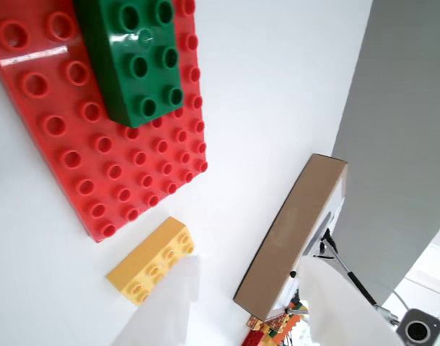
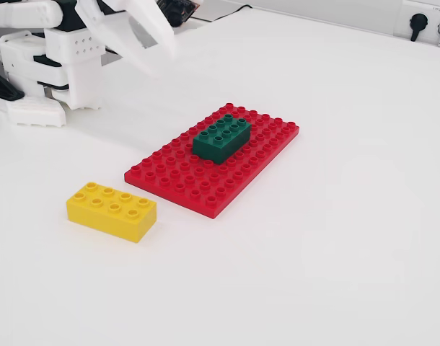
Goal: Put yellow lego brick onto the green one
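Yellow brick [image 2: 112, 210], green brick [image 2: 221, 138]: one each

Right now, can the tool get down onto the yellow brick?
Probably yes. The yellow brick lies alone on the bare table, apart from the red baseplate, nothing over it. The tool hangs open above and behind it.

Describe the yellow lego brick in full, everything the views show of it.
The yellow lego brick is a glossy bright yellow plastic block with eight round studs in two rows of four. It lies flat, studs up, on the bare white table, close to one short edge of the red baseplate without touching it. Nothing grips or rests on it.
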